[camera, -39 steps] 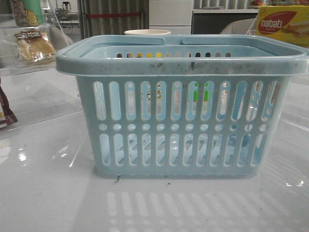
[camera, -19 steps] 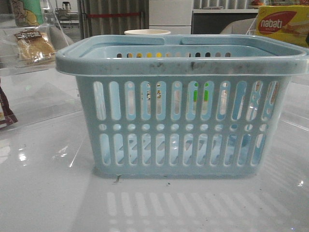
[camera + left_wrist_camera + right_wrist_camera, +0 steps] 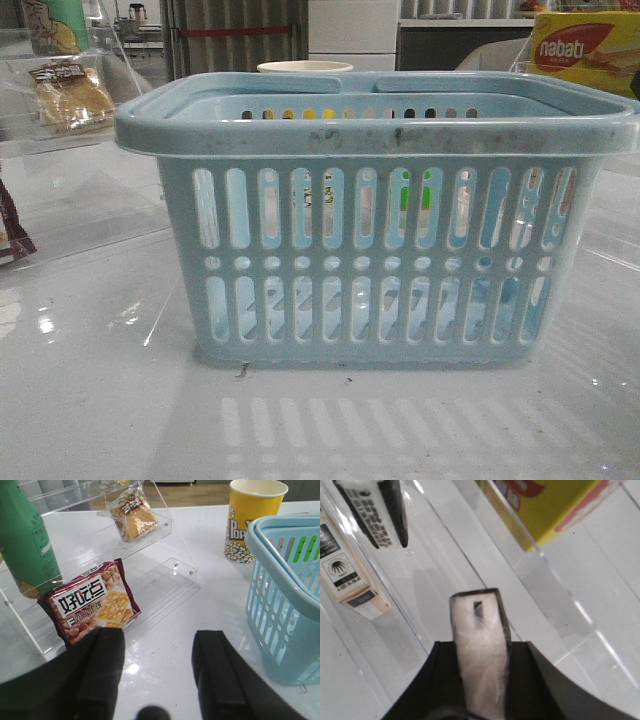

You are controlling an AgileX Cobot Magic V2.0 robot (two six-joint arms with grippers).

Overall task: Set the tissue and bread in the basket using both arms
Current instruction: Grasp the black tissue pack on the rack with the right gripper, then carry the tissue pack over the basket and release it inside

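Observation:
The pale blue basket stands mid-table; neither gripper shows in the front view. In the left wrist view the basket lies to one side. The bread in its clear bag lies on an upper clear shelf, also seen at the far left. My left gripper is open over bare table, well short of the bread. My right gripper is shut on the tissue, a flat pack with a pale face and dark edge, held in front of a clear shelf.
A maroon cracker pack and a green bottle lean on the clear acrylic shelf. A yellow popcorn cup stands behind the basket. The yellow nabati box and two other packs sit on the right shelf.

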